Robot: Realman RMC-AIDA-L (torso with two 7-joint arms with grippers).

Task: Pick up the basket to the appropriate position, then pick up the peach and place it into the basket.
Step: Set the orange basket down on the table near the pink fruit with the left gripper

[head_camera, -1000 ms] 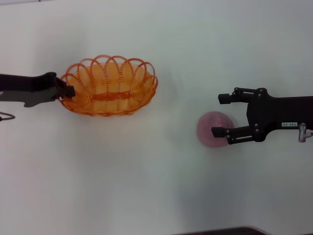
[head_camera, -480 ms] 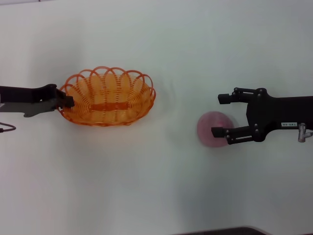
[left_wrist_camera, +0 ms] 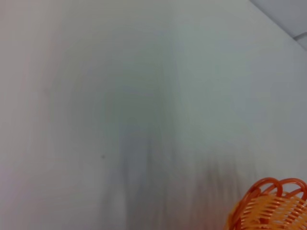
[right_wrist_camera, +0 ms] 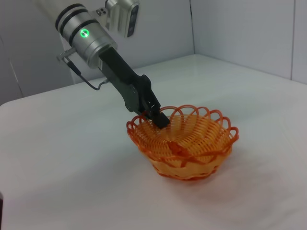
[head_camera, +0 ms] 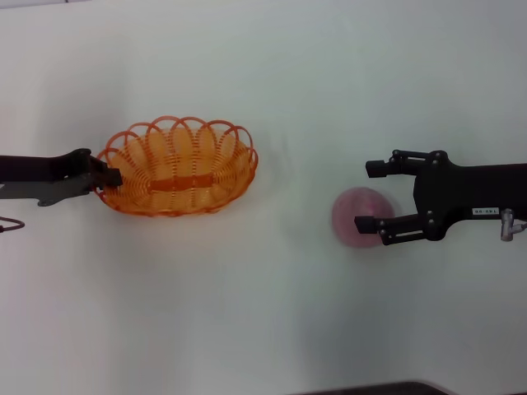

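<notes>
The orange openwork basket (head_camera: 177,169) is at the left of the white table (head_camera: 263,313). My left gripper (head_camera: 107,175) is shut on its left rim. The right wrist view shows the same grip (right_wrist_camera: 158,116) on the basket (right_wrist_camera: 182,143); I cannot tell whether it rests on the table or hangs just above it. A piece of the basket's rim (left_wrist_camera: 271,206) shows in the left wrist view. The dusty pink peach (head_camera: 350,212) lies on the table at the right. My right gripper (head_camera: 368,196) is open and empty beside it, its near finger crossing the peach's right side.
The table's far edge meets grey walls (right_wrist_camera: 240,28) in the right wrist view. A dark strip (head_camera: 387,388) runs along the near edge of the head view.
My left gripper has drawn the basket toward me and a little left. The right gripper and the peach have not moved.
</notes>
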